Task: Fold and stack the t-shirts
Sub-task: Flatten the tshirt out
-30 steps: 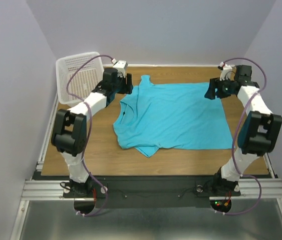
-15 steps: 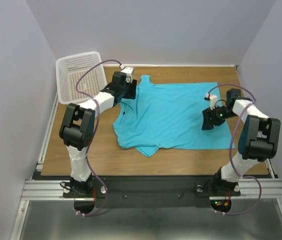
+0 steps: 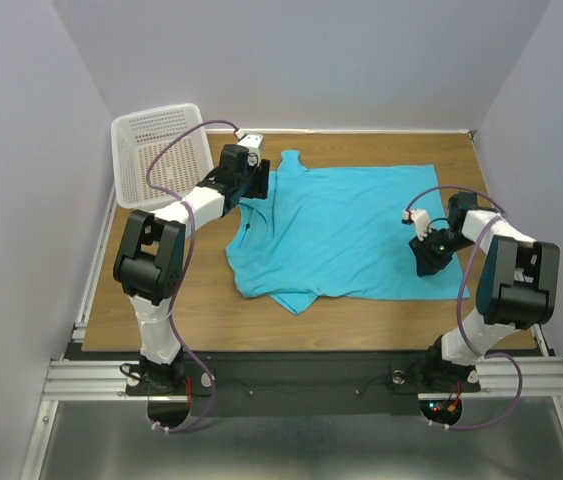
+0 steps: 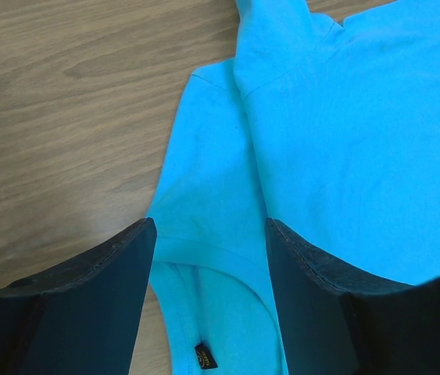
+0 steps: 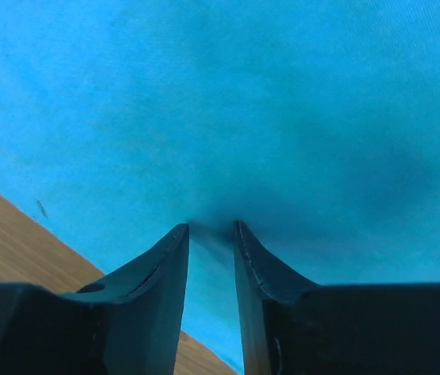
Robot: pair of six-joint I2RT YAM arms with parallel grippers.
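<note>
A single turquoise t-shirt [image 3: 346, 235] lies spread on the counter [image 3: 171, 300] between the two arms, mostly flat but rumpled and partly doubled over at its neck end, so folding looks barely begun and nothing is stacked yet. The left tool [image 4: 210, 234] hangs with its fingers well apart, straddling the shoulder seam. The collar [image 4: 212, 262] curves directly below the gap and the small dark neck label [image 4: 204, 358] shows just under that. This spread probably lets the tool drop over the thick, bunched cloth by the neck and take a full bite of it. The pictures do not show whether its fingertips touch the shirt. The white basket [image 3: 157, 113] stands off to this tool's outer side, apart from the cloth and playing no part for now. The right tool [image 5: 210, 226] is down on the shirt near the hem end. Its fingers are drawn close together, with a small ridge of cloth gathered between the tips, and the fabric puckers and darkens just ahead of them. Bare wood shows beside this tool, so the grip sits near the shirt's edge, a sensible place for lifting one layer without dragging the whole garment. With one arm at each end, the likely aim is to pull the shirt taut and smooth it, or carry one side over for a first fold.
</note>
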